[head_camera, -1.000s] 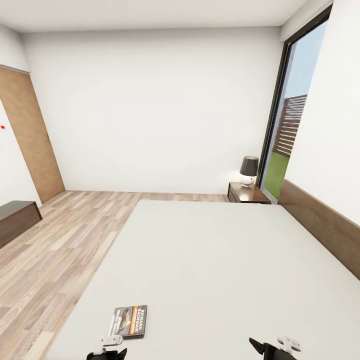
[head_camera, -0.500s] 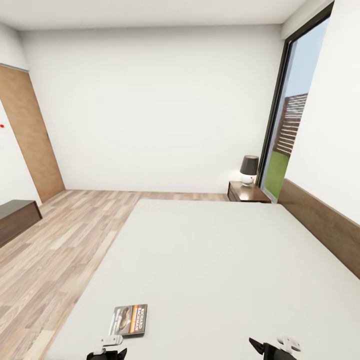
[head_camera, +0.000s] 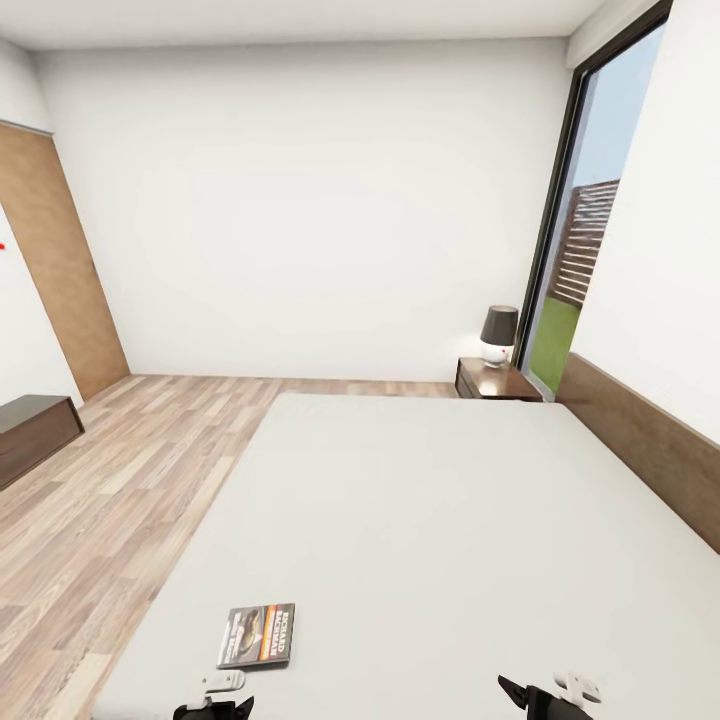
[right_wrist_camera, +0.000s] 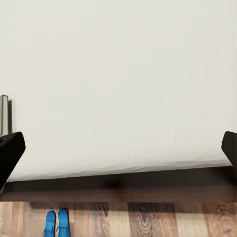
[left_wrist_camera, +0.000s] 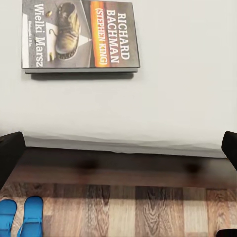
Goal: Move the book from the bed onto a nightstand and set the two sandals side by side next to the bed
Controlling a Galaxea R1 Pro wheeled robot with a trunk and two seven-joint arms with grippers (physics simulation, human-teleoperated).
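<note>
The book (head_camera: 258, 635) lies flat on the bed's pale mattress (head_camera: 430, 520) near its front left corner, just beyond my left gripper (head_camera: 215, 702). In the left wrist view the book (left_wrist_camera: 79, 34) shows its "Richard Bachman" cover, and my left gripper (left_wrist_camera: 118, 153) is open and holds nothing. The two blue sandals (left_wrist_camera: 22, 217) lie side by side on the floor beside the bed frame (left_wrist_camera: 118, 170). My right gripper (head_camera: 545, 695) hovers over the mattress's front edge; in its wrist view my right gripper (right_wrist_camera: 118, 148) is open, with the sandals (right_wrist_camera: 57, 224) below. A nightstand (head_camera: 497, 380) stands at the bed's far side.
A dark-shaded lamp (head_camera: 498, 335) sits on the nightstand beside the tall window (head_camera: 585, 250). The dark headboard (head_camera: 640, 445) runs along the right wall. A long low bench (head_camera: 30, 435) and a wooden door (head_camera: 55, 260) are at the left, with plank floor (head_camera: 120, 490) between.
The whole head view has shifted slightly, so the camera moved. The book, the sandals and both grippers keep their places.
</note>
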